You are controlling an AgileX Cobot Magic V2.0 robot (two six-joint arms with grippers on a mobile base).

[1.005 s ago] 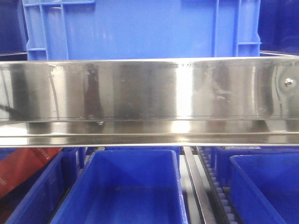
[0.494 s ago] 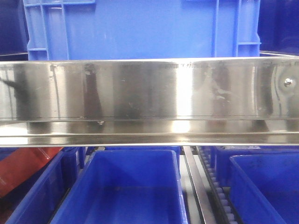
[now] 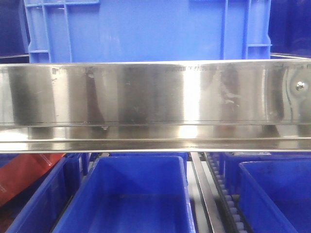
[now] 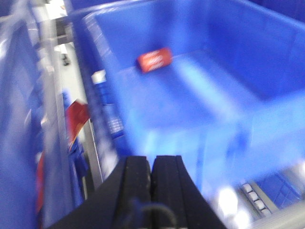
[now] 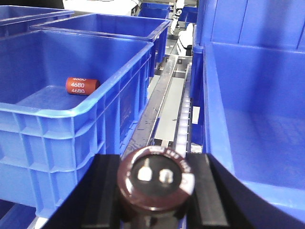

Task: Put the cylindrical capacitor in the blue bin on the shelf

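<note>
My right gripper (image 5: 156,183) is shut on the cylindrical capacitor (image 5: 156,180), dark brown with two metal terminals on its end face. It hangs over the gap between two blue bins: one at left (image 5: 71,124) holding a red cell (image 5: 81,86) marked 4680, one at right (image 5: 252,119). My left gripper (image 4: 151,169) is shut and empty, black fingers pressed together, in a blurred view over a blue bin (image 4: 190,95) with a red cell (image 4: 154,59) in it. The shelf's shiny steel front rail (image 3: 155,102) fills the front view, with blue bins (image 3: 131,194) below it.
A large blue crate (image 3: 146,29) stands on the tier above the rail. A roller track (image 5: 183,119) and steel rail (image 5: 159,109) run between the bins. A red item (image 3: 24,174) lies at lower left in the front view. More blue bins (image 5: 109,24) stand behind.
Dark reflections at the left of the steel rail have shifted and faded. The bins and the rail have not moved.
</note>
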